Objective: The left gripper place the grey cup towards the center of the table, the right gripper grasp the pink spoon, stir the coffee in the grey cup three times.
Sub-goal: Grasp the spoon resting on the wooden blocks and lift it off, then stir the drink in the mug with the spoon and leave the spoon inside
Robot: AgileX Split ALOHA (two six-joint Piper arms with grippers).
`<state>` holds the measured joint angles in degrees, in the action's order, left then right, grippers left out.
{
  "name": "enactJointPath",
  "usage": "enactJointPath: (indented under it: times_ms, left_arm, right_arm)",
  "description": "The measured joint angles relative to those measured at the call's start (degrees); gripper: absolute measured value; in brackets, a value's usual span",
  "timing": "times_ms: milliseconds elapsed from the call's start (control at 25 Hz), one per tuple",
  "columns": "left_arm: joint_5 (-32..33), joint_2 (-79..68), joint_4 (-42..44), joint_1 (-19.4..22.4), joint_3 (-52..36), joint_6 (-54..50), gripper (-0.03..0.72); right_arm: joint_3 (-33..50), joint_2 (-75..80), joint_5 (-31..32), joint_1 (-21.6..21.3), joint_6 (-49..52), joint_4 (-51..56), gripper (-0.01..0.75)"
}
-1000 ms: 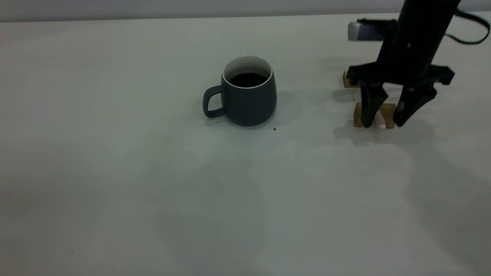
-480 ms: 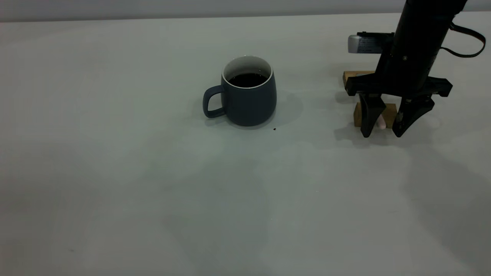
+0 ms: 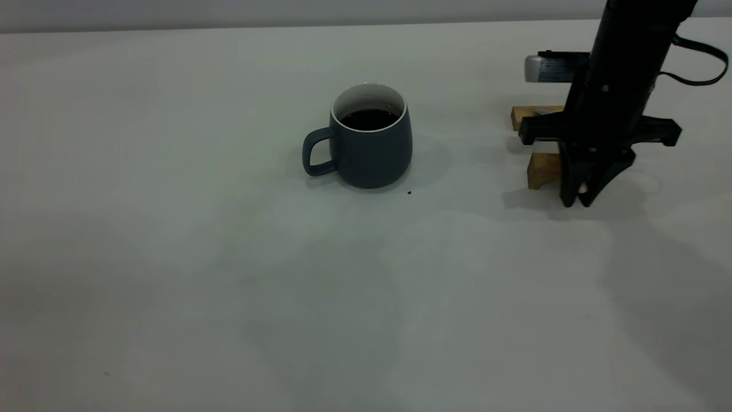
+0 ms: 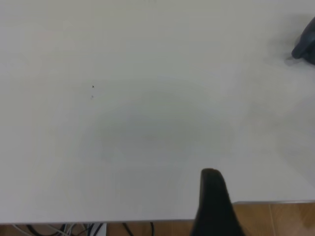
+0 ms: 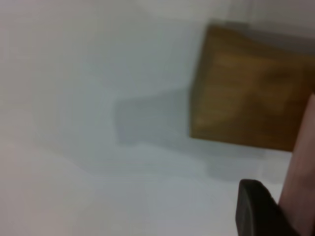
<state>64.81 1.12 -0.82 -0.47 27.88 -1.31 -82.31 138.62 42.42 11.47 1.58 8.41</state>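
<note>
Pale counter (image 3: pixel 171 257): grey cup (image 3: pixel 366 146) with coffee (image 3: pixel 369 119) already stands centrally. At 3 o'clock, right gripper (image 3: pixel 579 197) jaws pinch pink spoon (image 3: pixel 582 188) beside wooden blocks (image 3: pixel 542 169); stirring remains. Left gripper (image 4: pixel 212 206) idles, jaws unclear.

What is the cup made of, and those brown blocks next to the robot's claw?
The grey cup looks like ceramic: matte blue-grey outside, smooth white inside, thick rim. It could be another glazed material. The two brown blocks look like bare wood, tan and flat-sided, one seen close in the right wrist view. The right gripper looks like black plastic or metal.
</note>
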Motion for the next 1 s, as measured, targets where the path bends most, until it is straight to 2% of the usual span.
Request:
enactJointPath:
  times_ms: [160, 280, 400, 560, 680, 760, 1000]
  left_arm:
    - [0.0, 0.0, 0.0, 0.0, 0.0, 0.0, 0.567]
    - [0.0, 0.0, 0.0, 0.0, 0.0, 0.0, 0.567]
    - [0.0, 0.0, 0.0, 0.0, 0.0, 0.0, 0.567]
    - [0.0, 0.0, 0.0, 0.0, 0.0, 0.0, 0.567]
    - [0.0, 0.0, 0.0, 0.0, 0.0, 0.0, 0.567]
    - [0.0, 0.0, 0.0, 0.0, 0.0, 0.1, 0.567]
    - [0.0, 0.0, 0.0, 0.0, 0.0, 0.1, 0.567]
  right_arm:
    - [0.0, -3.1, 4.5, 0.0, 1.0, -3.1, 0.130]
    - [0.0, -6.8, 8.3, 0.0, 0.5, -0.3, 0.130]
    - [0.0, -10.0, 11.2, 0.0, -5.5, 11.4, 0.130]
    - [0.0, -10.8, 14.0, 0.0, -19.2, 35.8, 0.130]
    - [0.0, -9.0, 19.3, 0.0, -24.7, 51.3, 0.130]
    - [0.0, -7.1, 22.9, 0.0, -26.4, 59.3, 0.130]
    - [0.0, -4.8, 23.6, 0.0, -23.9, 77.7, 0.130]
